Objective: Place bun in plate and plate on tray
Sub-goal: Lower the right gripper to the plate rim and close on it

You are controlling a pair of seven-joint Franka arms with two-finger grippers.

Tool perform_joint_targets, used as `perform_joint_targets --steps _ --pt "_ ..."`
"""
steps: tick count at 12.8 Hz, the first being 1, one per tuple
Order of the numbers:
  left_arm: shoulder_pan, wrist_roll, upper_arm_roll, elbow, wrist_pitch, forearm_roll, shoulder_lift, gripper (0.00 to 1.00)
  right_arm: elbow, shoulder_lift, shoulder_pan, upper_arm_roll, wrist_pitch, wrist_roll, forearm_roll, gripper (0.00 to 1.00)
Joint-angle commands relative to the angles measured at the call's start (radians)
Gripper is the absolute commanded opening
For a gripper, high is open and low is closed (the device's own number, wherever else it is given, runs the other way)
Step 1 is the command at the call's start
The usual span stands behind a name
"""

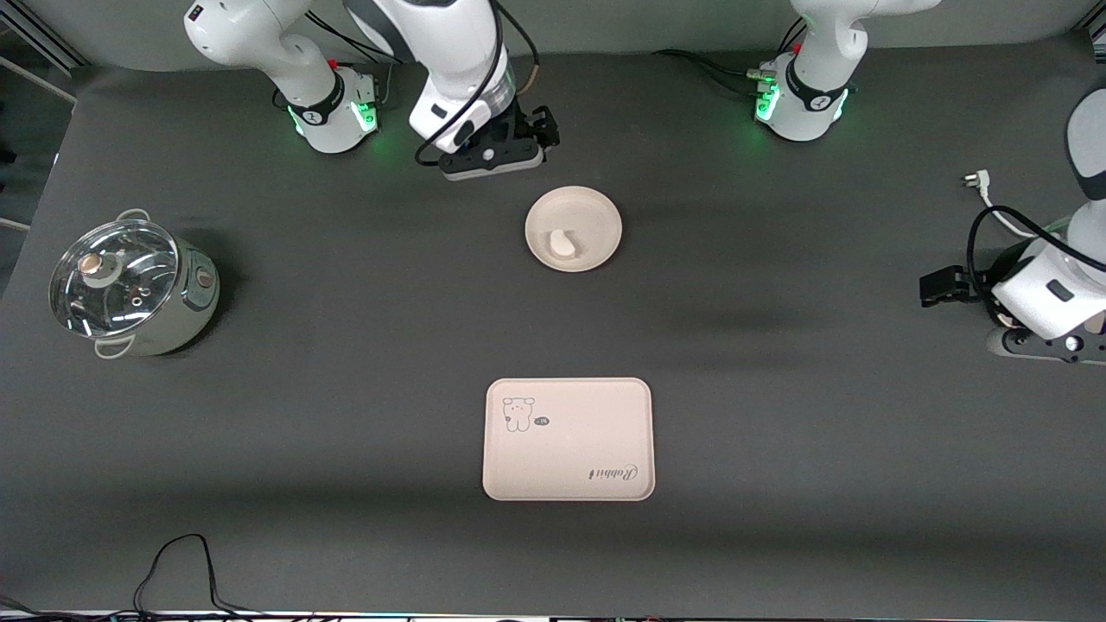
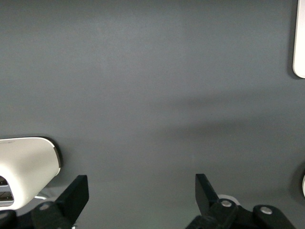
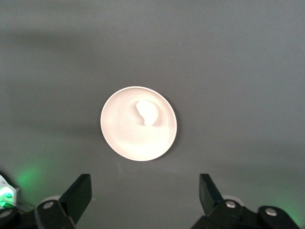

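Front view: the bun (image 1: 562, 244) is seen lying inside the plate (image 1: 596, 214), toward the part of the dish nearest the front camera. The plate is set on the dark bench (image 1: 778, 449) near the middle of the edge where the robots' bases stand, and it is kept well apart from the tray (image 1: 568, 449), which is laid flat near the middle of the bench edge closest to the front camera. Nothing is carried on the tray; its animal drawing and script lettering are fully exposed. A glass-lidded pot (image 1: 130, 289) is placed toward the right arm's end of the bench, away from both dishes.

The right gripper (image 1: 492, 155) is held in the air over bare bench beside the plate, on the bases' side of it. In the right wrist view its two dark fingers (image 3: 76, 198) are seen spread wide apart with nothing between them, and the plate (image 3: 125, 138) with the bun (image 3: 147, 112) is framed between them farther off.

The left gripper (image 1: 1037, 341) is parked at the left arm's end of the bench, where that arm waits. In the left wrist view its fingers (image 2: 74, 195) are likewise spread and empty, with only grey bench surface (image 2: 152, 86) shown between them.
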Motion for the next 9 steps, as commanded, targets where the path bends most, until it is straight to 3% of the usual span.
perform_joint_targets --steps 1,3,5,8,9 --pt "-0.022 0.013 0.030 -0.022 0.004 -0.021 -0.030 1.00 -0.249 -0.085 0.000 -0.004 0.228 -0.045 0.074 1.00" --pt "-0.013 0.014 0.030 -0.038 0.006 -0.024 -0.036 1.00 -0.363 -0.064 0.006 -0.003 0.400 -0.072 0.103 1.00" --pt "-0.011 0.014 0.030 -0.057 0.006 -0.024 -0.050 1.00 -0.432 -0.015 0.014 0.003 0.555 -0.150 0.235 1.00" --pt "-0.011 0.014 0.030 -0.272 0.125 -0.023 -0.189 1.00 -0.460 0.109 0.080 0.003 0.759 -0.207 0.362 1.00" --pt "-0.013 0.016 0.030 -0.294 0.132 -0.023 -0.208 1.00 -0.460 0.155 0.090 0.003 0.819 -0.218 0.370 1.00"
